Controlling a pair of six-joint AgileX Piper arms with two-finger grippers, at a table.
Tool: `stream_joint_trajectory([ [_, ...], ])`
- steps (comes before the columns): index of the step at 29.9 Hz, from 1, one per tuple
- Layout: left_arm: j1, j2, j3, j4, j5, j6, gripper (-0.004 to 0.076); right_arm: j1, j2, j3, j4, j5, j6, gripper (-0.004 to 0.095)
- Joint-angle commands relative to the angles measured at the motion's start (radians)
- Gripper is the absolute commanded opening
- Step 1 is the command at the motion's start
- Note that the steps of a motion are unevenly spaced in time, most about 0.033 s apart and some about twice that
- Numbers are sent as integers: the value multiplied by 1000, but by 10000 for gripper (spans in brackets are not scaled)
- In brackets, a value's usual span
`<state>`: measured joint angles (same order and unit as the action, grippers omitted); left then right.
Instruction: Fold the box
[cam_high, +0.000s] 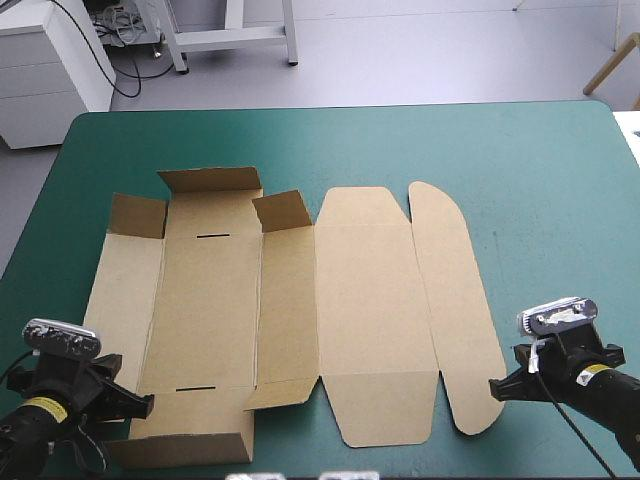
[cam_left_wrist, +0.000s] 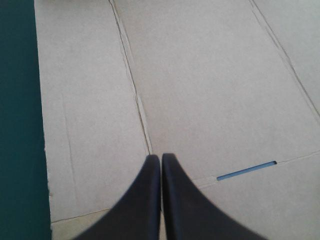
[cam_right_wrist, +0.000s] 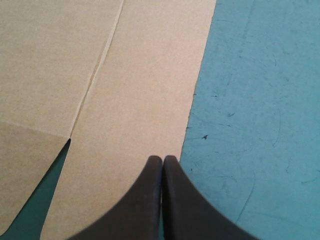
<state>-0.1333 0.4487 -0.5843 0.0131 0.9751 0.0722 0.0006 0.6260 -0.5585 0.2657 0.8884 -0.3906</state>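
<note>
High view — box (cam_high: 370, 310), teal-green cover (cam_high: 540, 170) beyond

Raised flaps (cam_high: 210, 181) block the far edge of the box (cam_high: 370, 300); the teal-green cover (cam_high: 550, 200) rightward lies bare.

Your right gripper (cam_right_wrist: 161, 162): black fingers pressed together into one pointed arch.
Box (cam_right_wrist: 135, 85): brown board lying flat, ahead of and under the gripper. You see one crease (cam_right_wrist: 97, 70) running away from the gripper, and a wedge-shaped cut (cam_right_wrist: 47, 172) where it ends.
Surface (cam_right_wrist: 260, 115): teal-green cover, scuffed, exposed along the board's long edge, which passes just beside the fingertips.
</note>
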Motion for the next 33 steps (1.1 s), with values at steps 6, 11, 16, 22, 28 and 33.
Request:
stream_joint_trajectory([
  [6,2,224,-120,-57,-65,-28,-10,-7,2,-21,20,-59,-11,-19],
  [11,4,371,-202,-59,-76,-38,-10,-7,2,-19,20,-66,-13,-19],
  [16,4,515,-289,-104,-76,-38,-10,-7,2,-15,20,-73,-15,-19],
  [22,100,657,-386,-145,-118,-55,-10,-7,2,-15,20,-73,-15,-19],
  [28,386,723,-467,-312,-80,46,-10,-7,2,-15,20,-73,-15,-19],
  [33,638,723,-478,-387,-11,138,-10,-7,2,-15,20,-75,-15,-19],
])
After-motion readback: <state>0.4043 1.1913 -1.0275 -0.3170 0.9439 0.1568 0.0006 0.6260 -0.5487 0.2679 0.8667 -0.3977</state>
